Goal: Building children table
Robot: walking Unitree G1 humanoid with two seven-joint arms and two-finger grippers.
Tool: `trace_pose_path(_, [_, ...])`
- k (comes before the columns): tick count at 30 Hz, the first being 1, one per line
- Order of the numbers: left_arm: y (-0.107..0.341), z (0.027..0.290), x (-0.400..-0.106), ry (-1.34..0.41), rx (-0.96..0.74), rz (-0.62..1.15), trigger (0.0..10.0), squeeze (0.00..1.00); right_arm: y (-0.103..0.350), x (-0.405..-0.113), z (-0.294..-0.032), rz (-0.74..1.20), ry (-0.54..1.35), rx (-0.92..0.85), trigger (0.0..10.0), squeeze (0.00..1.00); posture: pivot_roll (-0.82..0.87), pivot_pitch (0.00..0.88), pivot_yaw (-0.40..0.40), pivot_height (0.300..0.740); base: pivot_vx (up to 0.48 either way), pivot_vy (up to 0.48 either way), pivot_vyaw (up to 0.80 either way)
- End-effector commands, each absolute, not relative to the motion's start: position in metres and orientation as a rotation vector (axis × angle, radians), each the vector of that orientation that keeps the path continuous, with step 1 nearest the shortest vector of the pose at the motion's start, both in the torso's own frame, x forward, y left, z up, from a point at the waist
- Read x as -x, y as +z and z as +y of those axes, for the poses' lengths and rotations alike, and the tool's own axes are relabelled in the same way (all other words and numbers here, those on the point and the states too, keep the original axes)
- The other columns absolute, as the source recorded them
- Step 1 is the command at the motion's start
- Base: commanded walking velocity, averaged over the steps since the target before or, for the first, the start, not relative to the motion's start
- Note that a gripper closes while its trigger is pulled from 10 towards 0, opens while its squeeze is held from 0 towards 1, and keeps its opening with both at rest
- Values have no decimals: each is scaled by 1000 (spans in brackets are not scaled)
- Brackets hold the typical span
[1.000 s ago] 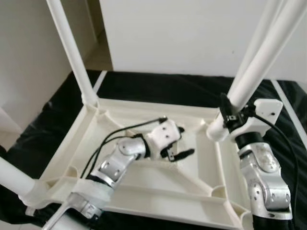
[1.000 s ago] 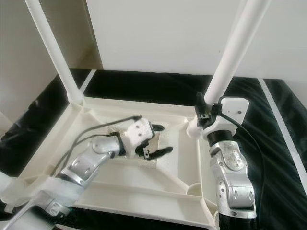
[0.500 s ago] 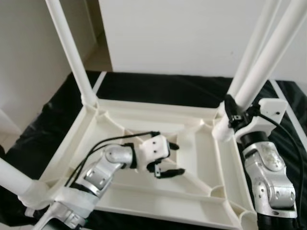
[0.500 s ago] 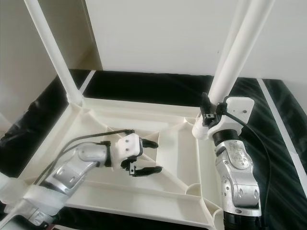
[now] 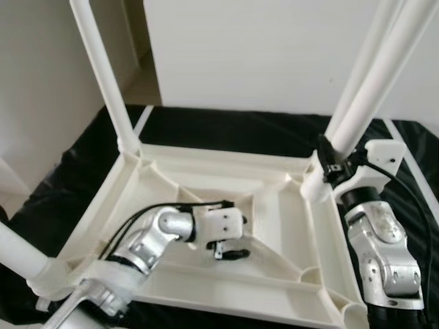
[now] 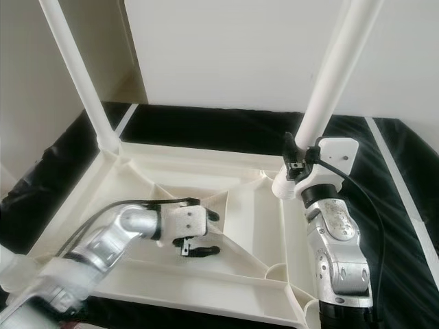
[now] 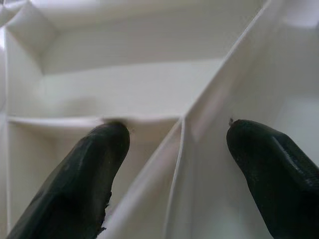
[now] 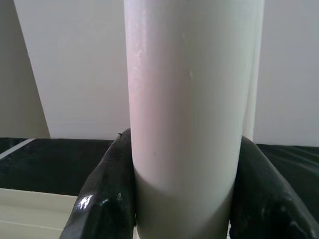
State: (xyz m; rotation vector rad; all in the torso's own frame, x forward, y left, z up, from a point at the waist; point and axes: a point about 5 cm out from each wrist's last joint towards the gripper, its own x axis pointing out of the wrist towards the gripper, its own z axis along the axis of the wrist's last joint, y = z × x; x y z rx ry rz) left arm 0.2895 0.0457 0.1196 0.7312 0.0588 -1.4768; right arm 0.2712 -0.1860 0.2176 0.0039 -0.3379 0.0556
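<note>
Right gripper (image 8: 182,199) was clamped on a loose white table leg (image 6: 333,82) near its lower end, leg standing near upright. Left gripper (image 7: 174,154) was spread apart, fingers (image 7: 89,169) straddling a diagonal rib (image 7: 219,94) inside the upturned tabletop (image 5: 226,161). The tabletop lay underside up on a black cloth (image 5: 226,127), another leg (image 5: 103,75) upright at the far left corner.

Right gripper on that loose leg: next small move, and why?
Probably keep the right gripper clamped and carry the leg towards the empty near-right corner socket. Its fingers hug the leg near its lower end; left gripper is open down among the tabletop's ribs.
</note>
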Motion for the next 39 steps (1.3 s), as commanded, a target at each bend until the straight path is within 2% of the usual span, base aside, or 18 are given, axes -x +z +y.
trace_pose_path(1, [126, 48, -309, -1182, -709, -18, 10000, 0, 220, -272, -183, -347, 65, -21, 10000, 0, -39, 14, -10, 740, 0, 0, 0])
trace_pose_path(3, [130, 45, -324, -1064, -712, -27, 10000, 0, 221, -272, -181, -358, 63, -39, 10000, 0, -42, 17, -7, 740, 0, 0, 0])
trace_pose_path(5, [134, 38, -331, -1025, -713, -58, 10000, 0, 221, -272, -181, -362, 64, -51, 10000, 0, -41, 18, -8, 740, 0, 0, 0])
trace_pose_path(18, [144, 28, -353, -936, -745, -91, 10000, 0, 219, -270, -183, -362, 46, -55, 10000, 0, -63, 26, 3, 740, 0, 0, 0])
trace_pose_path(23, [147, 36, -366, -863, -855, -79, 10000, 0, 224, -270, -193, -389, -36, -15, 10000, 0, -72, 22, 7, 740, 0, 0, 0])
trace_pose_path(28, [148, 44, -373, -820, -853, -56, 10000, 0, 229, -268, -205, -412, -131, 8, 10000, 0, -79, 22, 8, 740, 0, 0, 0])
trace_pose_path(33, [149, 58, -381, -751, -935, -38, 10000, 0, 236, -264, -215, -429, -178, 24, 10000, 0, -93, 24, 17, 740, 0, 0, 0])
trace_pose_path(36, [150, 62, -383, -738, -945, -35, 10000, 0, 238, -262, -216, -429, -184, 35, 10000, 0, -95, 23, 20, 740, 0, 0, 0])
trace_pose_path(39, [158, 63, -383, -773, -866, -47, 10000, 0, 243, -256, -216, -430, -177, 64, 10000, 0, -102, 27, 27, 740, 0, 0, 0])
